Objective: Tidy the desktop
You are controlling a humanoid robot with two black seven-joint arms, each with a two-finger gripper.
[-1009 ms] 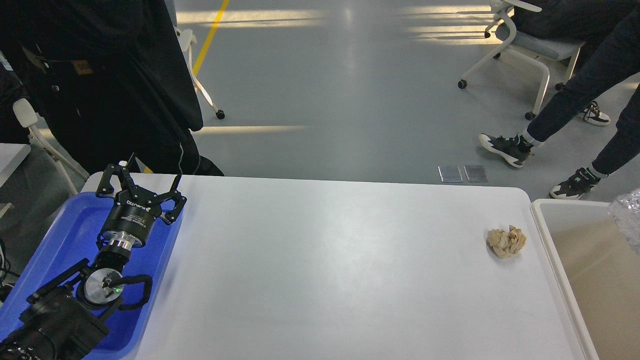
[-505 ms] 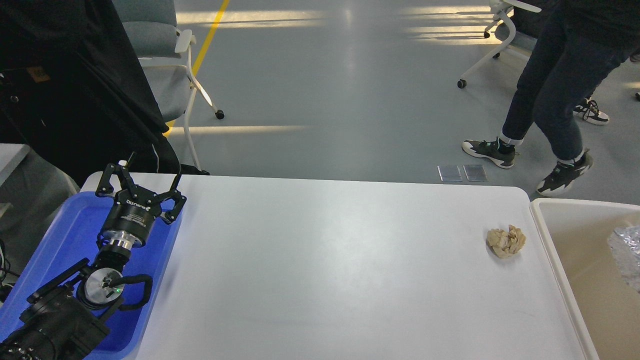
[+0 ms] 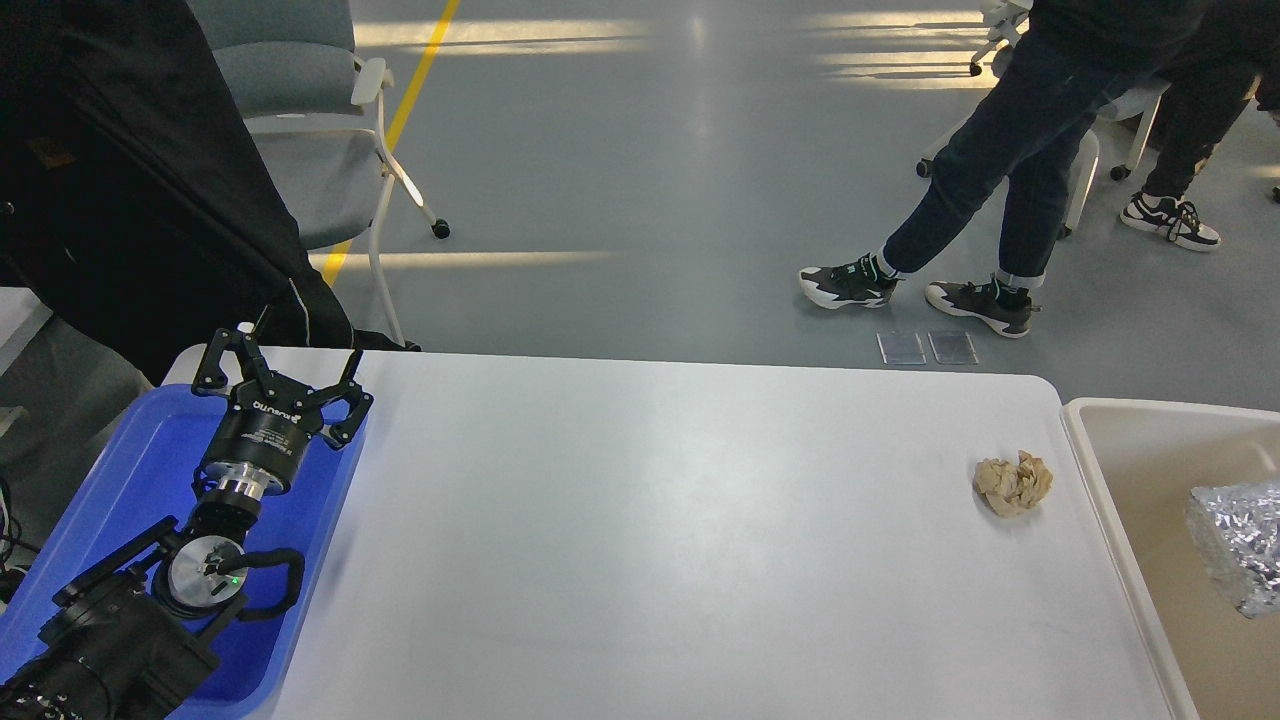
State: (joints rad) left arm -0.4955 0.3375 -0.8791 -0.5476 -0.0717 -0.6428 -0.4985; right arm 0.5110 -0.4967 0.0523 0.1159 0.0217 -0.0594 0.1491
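Note:
The desktop (image 3: 650,520) is a wide white tabletop with rounded corners. A crumpled tan paper ball (image 3: 1013,483) lies on it near the right edge. My left gripper (image 3: 285,365) is open and empty, held over the far end of a blue tray (image 3: 140,470) at the left. A crumpled silver foil wad (image 3: 1238,545) shows over the cream bin (image 3: 1100,470) at the right; I cannot tell if it rests in the bin. My right gripper is out of view.
A person in a black coat (image 3: 130,190) stands just behind the table's left corner, beside a grey chair (image 3: 320,170). Another person's legs (image 3: 990,180) cross the floor at the back right.
The foil wad has moved down and left over the bin. The person at the back right has walked left. My left arm and the paper ball have not moved.

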